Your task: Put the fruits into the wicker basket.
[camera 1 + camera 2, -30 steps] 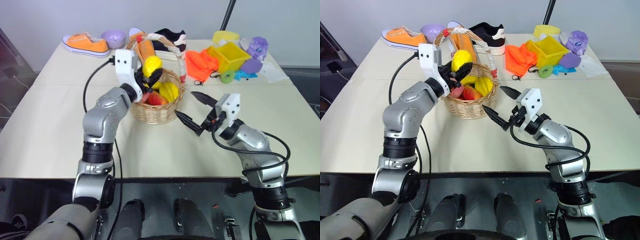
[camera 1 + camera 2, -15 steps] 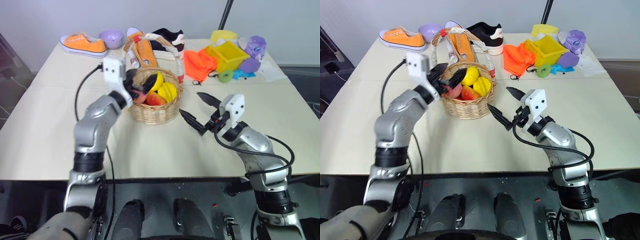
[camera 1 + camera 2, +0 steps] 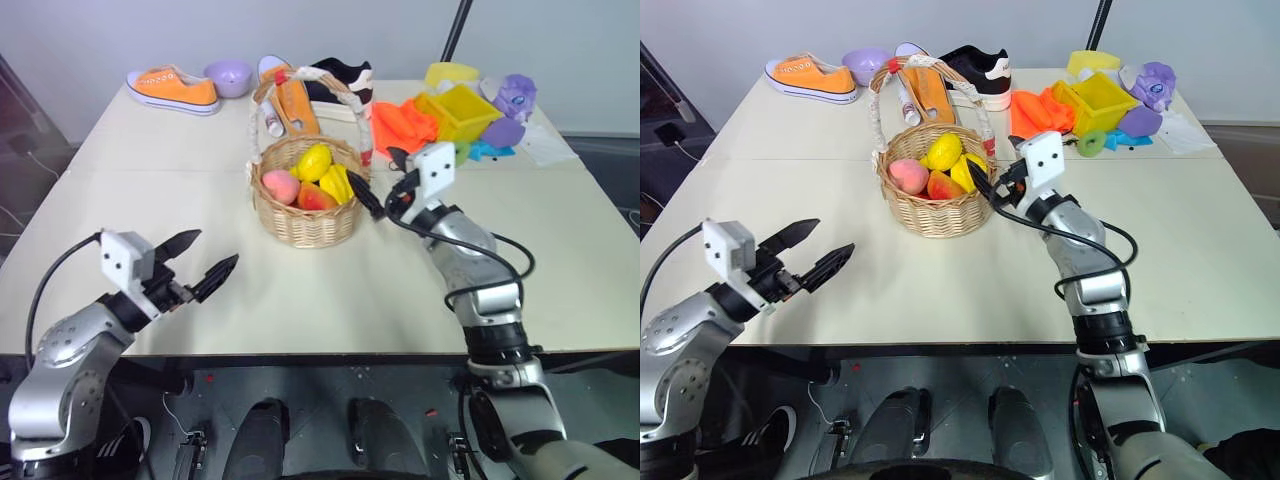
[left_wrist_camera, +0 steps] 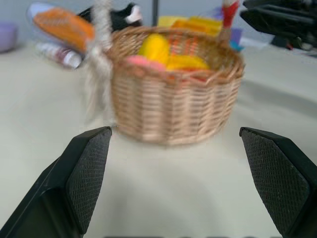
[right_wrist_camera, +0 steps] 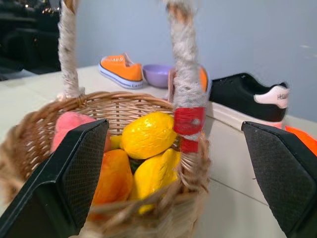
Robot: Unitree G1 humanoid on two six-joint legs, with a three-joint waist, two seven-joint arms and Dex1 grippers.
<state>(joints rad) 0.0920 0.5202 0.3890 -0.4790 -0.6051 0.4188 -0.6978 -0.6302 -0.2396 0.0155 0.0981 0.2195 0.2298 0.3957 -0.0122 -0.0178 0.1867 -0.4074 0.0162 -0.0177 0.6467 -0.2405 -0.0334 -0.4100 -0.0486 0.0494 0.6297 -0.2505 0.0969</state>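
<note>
Fingers of both grippers released, left gripper (image 3: 197,263) low over the counter (image 3: 330,280), right gripper (image 3: 375,180) at the rim of the wicker basket (image 3: 303,215), lemon (image 3: 314,161) and peach (image 3: 280,186) inside among other fruit.

Fruit low in the wicker basket (image 3: 305,215) is hidden behind its wall.

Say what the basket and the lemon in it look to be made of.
The wicker basket: tan woven cane or wicker, matte, judging by its plaited strands; the handle is wrapped in white and red tape or cloth. The lemon: likely plastic, smooth with a slight sheen and an even yellow, toy-like.
</note>
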